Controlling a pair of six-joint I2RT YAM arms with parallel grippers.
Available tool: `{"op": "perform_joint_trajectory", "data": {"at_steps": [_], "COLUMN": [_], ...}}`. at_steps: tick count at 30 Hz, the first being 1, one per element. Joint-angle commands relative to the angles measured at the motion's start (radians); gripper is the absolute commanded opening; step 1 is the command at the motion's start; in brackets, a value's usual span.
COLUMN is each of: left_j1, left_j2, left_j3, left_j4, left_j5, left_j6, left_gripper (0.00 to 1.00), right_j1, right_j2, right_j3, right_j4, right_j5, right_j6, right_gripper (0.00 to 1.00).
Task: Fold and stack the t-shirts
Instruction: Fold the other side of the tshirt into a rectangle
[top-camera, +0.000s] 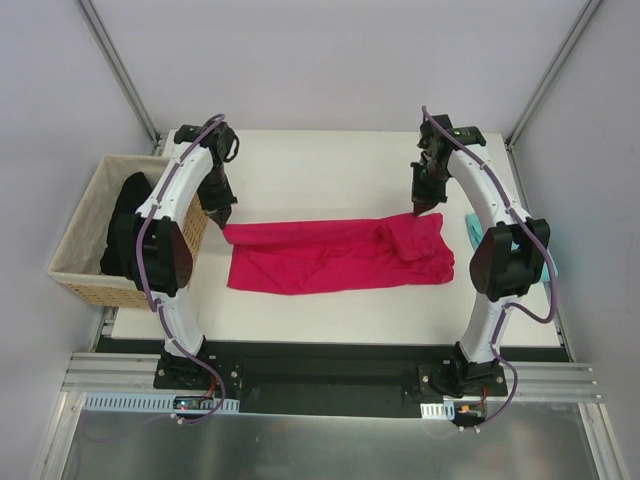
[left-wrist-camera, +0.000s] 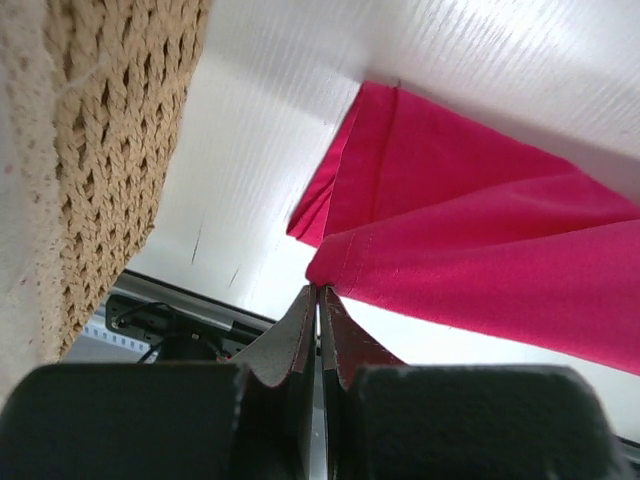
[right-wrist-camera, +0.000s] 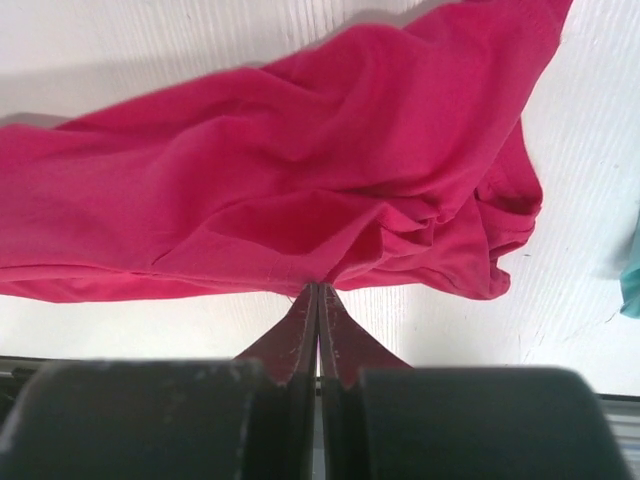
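Well, my left gripper (top-camera: 222, 218) was pinched shut on the left end of the pink t-shirt (top-camera: 335, 255), and my right gripper (top-camera: 424, 207) was pinched shut on its right end, with the shirt lying long and wrinkly across the white table (top-camera: 330, 165) between my two arms. The teal t-shirt (top-camera: 471, 232) lay by my right arm, mostly hidden, so I saw only a bit of it. The wicker basket (top-camera: 80, 240) sat beside my left arm with something dark inside, maybe cloth.
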Motion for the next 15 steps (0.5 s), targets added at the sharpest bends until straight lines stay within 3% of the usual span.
{"op": "perform_joint_trajectory", "data": {"at_steps": [1,15], "left_j1": [0.012,-0.028], "left_j2": [-0.050,-0.052], "left_j3": [-0.058,-0.296], "left_j4": [-0.069,-0.021], "left_j5": [-0.030,-0.009], "left_j6": [0.000,0.005], "left_gripper": [0.00,0.00], "right_j1": [0.020,0.034], "right_j2": [-0.067,-0.122], "right_j3": [-0.080,-0.277], "right_j4": [-0.022,-0.002], "right_j5": [-0.011,-0.016], "right_j6": [-0.015,-0.017], "right_gripper": [0.01,0.01]}}
